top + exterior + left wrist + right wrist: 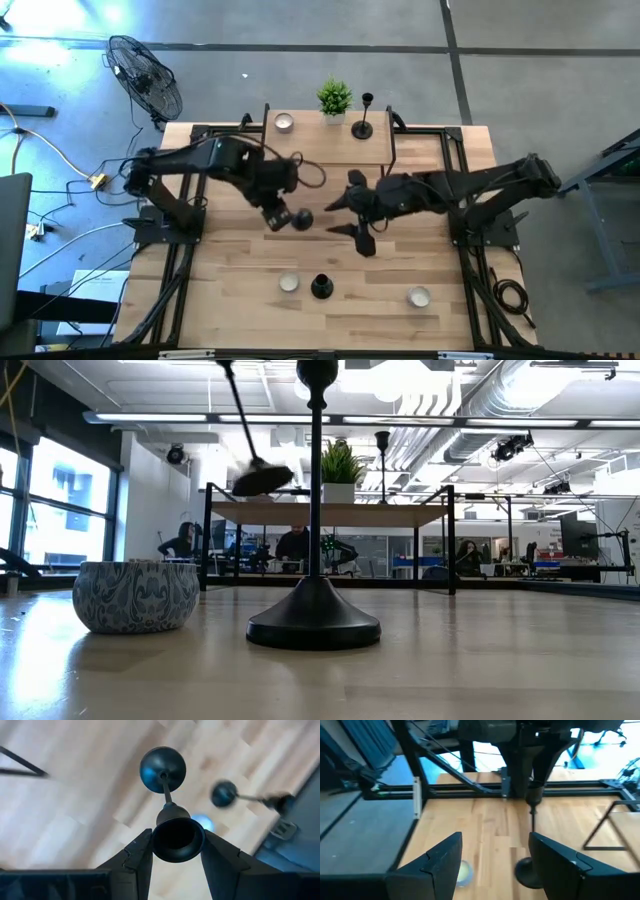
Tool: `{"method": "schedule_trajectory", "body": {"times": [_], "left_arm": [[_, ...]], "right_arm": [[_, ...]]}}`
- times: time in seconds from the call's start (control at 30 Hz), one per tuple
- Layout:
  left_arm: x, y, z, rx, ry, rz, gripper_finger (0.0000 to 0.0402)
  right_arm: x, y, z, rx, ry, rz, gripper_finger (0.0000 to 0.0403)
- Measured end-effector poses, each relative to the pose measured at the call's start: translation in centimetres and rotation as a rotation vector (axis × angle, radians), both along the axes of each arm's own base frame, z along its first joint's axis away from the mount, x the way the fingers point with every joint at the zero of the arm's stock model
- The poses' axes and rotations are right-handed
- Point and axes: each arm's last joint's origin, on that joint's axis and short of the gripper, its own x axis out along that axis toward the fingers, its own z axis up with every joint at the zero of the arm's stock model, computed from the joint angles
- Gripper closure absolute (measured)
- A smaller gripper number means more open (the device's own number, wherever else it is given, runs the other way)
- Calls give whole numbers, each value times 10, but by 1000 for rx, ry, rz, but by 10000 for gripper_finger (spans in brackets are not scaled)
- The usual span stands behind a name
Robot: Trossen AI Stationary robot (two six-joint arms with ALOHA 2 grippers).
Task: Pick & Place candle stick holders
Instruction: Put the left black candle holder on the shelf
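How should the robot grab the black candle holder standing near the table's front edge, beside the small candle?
Probably by the slim stem just under the cup, coming straight down. The holder stands upright, its flared base sits flat and wide, and the candle stands clear.

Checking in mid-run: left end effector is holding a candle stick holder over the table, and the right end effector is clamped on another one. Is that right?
Not quite. The left end effector does hold a candle stick holder over the table, but the right end effector is open and holds nothing, as the right wrist view shows: nothing sits between its fingers.
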Motion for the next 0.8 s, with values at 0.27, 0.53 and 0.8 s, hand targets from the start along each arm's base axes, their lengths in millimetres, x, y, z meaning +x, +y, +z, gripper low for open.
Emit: {"method": "schedule_trajectory", "body": {"times": [0.27, 0.53, 0.8], "left_arm": [[7, 14, 2, 35, -65, -32, 270], [19, 13, 6, 58, -186, -73, 270], [39, 14, 2, 118, -263, -92, 270]], "right_arm": [[15, -25, -13, -36, 44, 17, 179], [24, -40, -22, -73, 66, 28, 179], [24, -59, -26, -78, 100, 34, 179]]}}
